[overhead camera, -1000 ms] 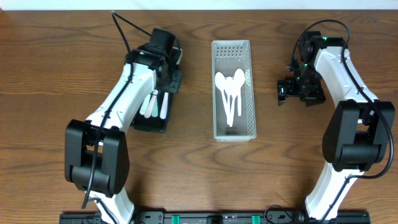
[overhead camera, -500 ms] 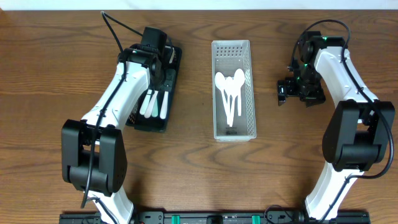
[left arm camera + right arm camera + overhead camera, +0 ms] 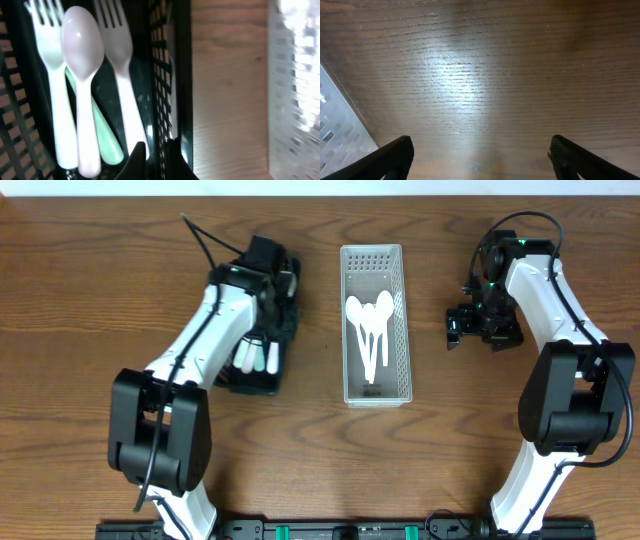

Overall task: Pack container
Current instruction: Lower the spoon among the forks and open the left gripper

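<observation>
A black mesh tray (image 3: 262,385) lies left of centre and holds white forks (image 3: 52,90), a pale spoon (image 3: 82,60) and a green-handled piece (image 3: 102,135). My left gripper (image 3: 278,292) is shut on the tray's right wall (image 3: 167,75), one finger inside and one outside (image 3: 155,160). A clear slotted container (image 3: 371,260) stands in the middle with white spoons (image 3: 368,330) in it. It also shows blurred at the right edge of the left wrist view (image 3: 295,75). My right gripper (image 3: 470,327) is open and empty over bare wood (image 3: 480,155).
The wooden table (image 3: 90,300) stretches to both sides. A strip of bare wood (image 3: 227,90) separates the black tray from the clear container. A corner of the clear container (image 3: 337,135) shows in the right wrist view.
My left gripper pulled the black tray a little left, then back right toward the clear container, turning it slightly. The right arm has not moved.
</observation>
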Tool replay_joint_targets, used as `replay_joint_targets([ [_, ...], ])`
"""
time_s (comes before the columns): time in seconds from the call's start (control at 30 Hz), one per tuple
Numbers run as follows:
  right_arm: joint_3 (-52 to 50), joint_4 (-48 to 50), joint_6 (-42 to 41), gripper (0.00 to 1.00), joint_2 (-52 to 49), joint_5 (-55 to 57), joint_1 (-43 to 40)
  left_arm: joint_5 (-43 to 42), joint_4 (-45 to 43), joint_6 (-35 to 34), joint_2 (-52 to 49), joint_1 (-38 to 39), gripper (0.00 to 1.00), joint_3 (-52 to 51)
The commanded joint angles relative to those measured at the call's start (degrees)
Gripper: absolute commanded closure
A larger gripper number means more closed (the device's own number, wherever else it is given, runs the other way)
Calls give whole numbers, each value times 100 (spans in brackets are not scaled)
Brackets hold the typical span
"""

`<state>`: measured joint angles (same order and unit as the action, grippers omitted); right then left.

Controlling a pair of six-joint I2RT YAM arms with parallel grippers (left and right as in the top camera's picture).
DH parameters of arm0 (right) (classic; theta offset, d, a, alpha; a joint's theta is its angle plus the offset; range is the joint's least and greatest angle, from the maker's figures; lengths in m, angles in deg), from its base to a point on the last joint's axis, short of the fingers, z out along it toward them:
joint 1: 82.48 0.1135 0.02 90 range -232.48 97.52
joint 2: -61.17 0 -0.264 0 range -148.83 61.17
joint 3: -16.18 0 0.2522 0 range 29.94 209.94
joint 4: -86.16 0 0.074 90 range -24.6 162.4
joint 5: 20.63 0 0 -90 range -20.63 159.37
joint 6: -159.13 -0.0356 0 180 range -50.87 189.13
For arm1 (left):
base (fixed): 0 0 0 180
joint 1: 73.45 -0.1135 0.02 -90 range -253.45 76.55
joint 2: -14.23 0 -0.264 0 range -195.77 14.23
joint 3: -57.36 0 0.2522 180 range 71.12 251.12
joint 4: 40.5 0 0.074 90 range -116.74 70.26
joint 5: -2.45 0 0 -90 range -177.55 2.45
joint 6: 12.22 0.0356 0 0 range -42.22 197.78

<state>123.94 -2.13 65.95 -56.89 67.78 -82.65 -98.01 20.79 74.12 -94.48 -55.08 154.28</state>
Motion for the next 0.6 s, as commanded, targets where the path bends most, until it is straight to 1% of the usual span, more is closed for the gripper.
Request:
replay_joint_targets([
  [0.0, -4, -9, 68, 10, -35, -37, -20, -116, 17, -142, -72, 245, 94, -22],
  [0.17, -4, -9, 70, 10, -35, -37, -20, -111, -48, -227, -72, 514, 94, -22],
  [0.27, -4, -24, 72, 10, -35, -37, -20, -37, -111, -225, -72, 516, 94, -22],
  [0.37, -4, -33, 72, 10, -35, -35, -20, 111, -157, -223, -72, 339, 94, -13],
  [0.47, -4, -26, 72, 10, -35, -37, -20, 535, -157, -219, -70, 79, 94, 33],
  [0.57, -4, 70, 243, 10, -35, -107, -17, 754, -133, -11, -35, -195, 94, 146],
])
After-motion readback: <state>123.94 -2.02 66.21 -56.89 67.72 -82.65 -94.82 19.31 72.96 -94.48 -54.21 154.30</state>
